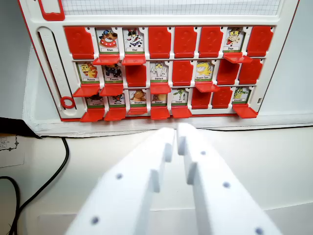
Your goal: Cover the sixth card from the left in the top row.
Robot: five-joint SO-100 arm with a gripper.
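A white game board (286,58) with red flaps stands at the top of the wrist view, holding three rows of cartoon cards. In the top row the sixth place from the left (211,41) shows a raised red flap and no picture. The seventh card (234,38) is uncovered, as are the second card (108,39) and third card (133,39). My gripper (176,133) points at the board from below, well short of its bottom edge. Its white fingers sit almost together with nothing between them.
A black cable (57,172) curves over the white table at the left. A printed paper slip (10,149) lies at the left edge. A red ring (67,102) sits in the board's left slot. Many cards in the lower rows are uncovered.
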